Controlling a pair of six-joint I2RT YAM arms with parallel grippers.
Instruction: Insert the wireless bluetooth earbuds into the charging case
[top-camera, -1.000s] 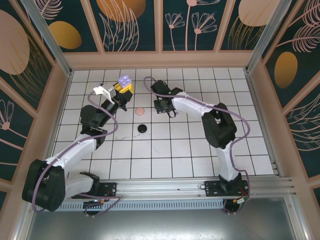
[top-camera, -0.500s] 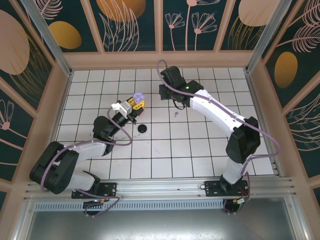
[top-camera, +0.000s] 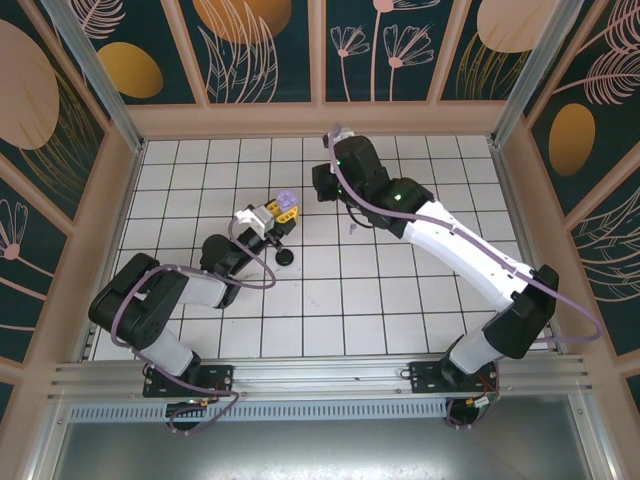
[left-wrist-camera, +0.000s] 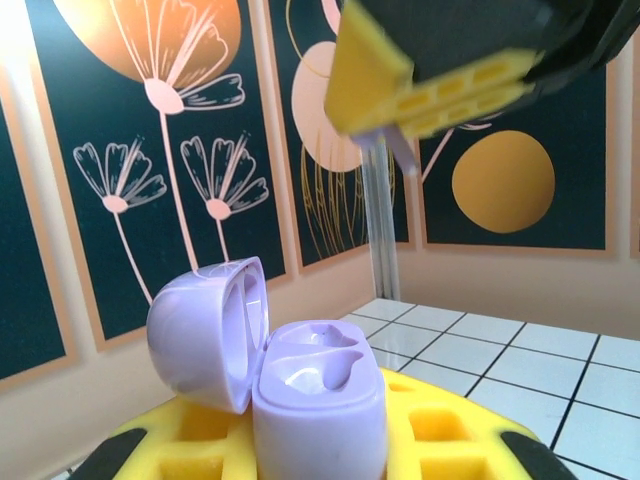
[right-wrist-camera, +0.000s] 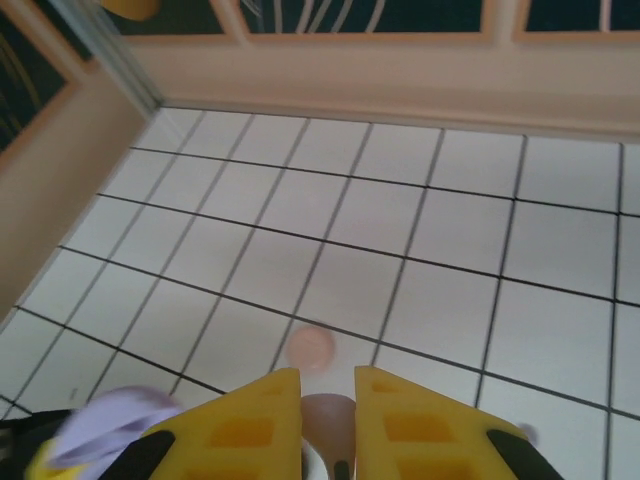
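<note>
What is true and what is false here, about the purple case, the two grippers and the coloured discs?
The lilac case has its lid open. True.
The left gripper holds the lilac case. True.
The black disc lies inside the case. False: it lies on the tiles.
Both hollows in the case are filled. False: both look empty.
The right gripper holds nothing. False: a small pinkish thing, perhaps an earbud, sits in it.
A pink disc lies on the tiles. True.
</note>
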